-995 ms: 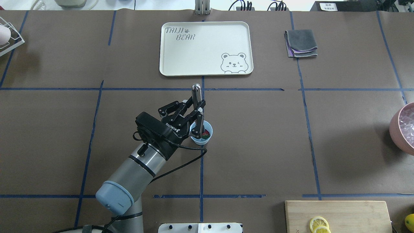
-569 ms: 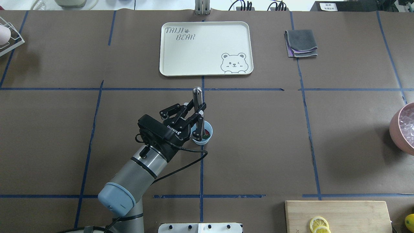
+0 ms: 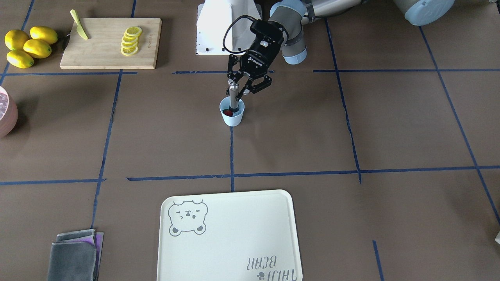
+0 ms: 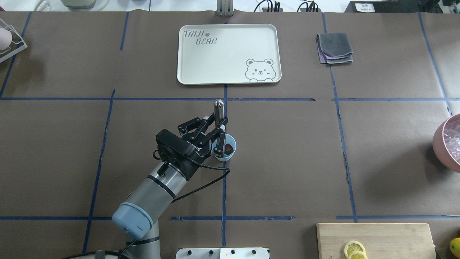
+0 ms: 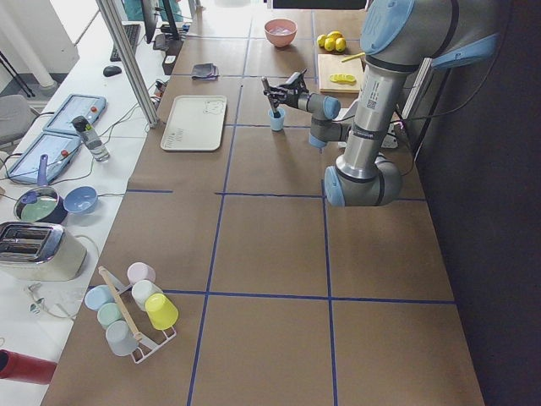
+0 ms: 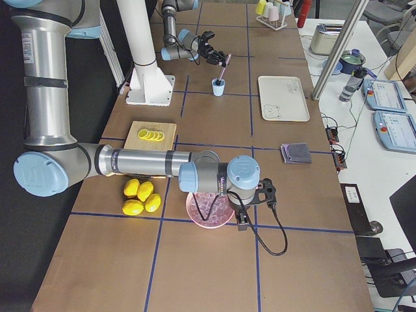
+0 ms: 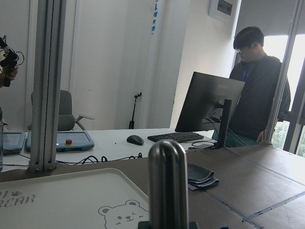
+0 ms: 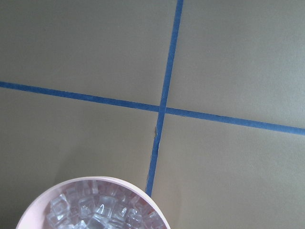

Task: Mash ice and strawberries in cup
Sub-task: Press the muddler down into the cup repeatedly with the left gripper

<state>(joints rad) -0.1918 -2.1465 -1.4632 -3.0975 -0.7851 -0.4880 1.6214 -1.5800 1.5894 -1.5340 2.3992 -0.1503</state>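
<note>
Robotics lab: counter [image 4: 54, 144] papered brown, gridded with blue tape [image 4: 224, 187]; robot arm [image 5: 368, 110] mounted at its edge; aluminium frame post [image 7: 45, 86]; side desk [image 7: 105, 143] with monitor [image 7: 209, 102], keyboard [image 7: 176, 137], control pendants [image 6: 389, 93]; operator [image 7: 257, 95] standing by

Table middle: a steel pestle [image 4: 219, 108] stands in the small pale blue plastic cup [image 4: 233, 150]. The left gripper [image 3: 236, 91] is clamped round the pestle, its arm slanting in from the robot's edge.
Right of the cup: bare brown paper as far as the large pink round bowl [image 4: 441, 144] at the right edge, with the right arm [image 6: 214, 177] over it.
Far edge: cream rectangular tray [image 4: 230, 54] mid-edge, folded grey cloth [image 4: 334, 48] further right, open gap between.
Near right corner: wooden cutting board [image 4: 388, 237], yellow lemons [image 3: 27, 45] beside it.
Left end: rack of pastel cups [image 5: 131, 309], well apart from the left arm.
</note>
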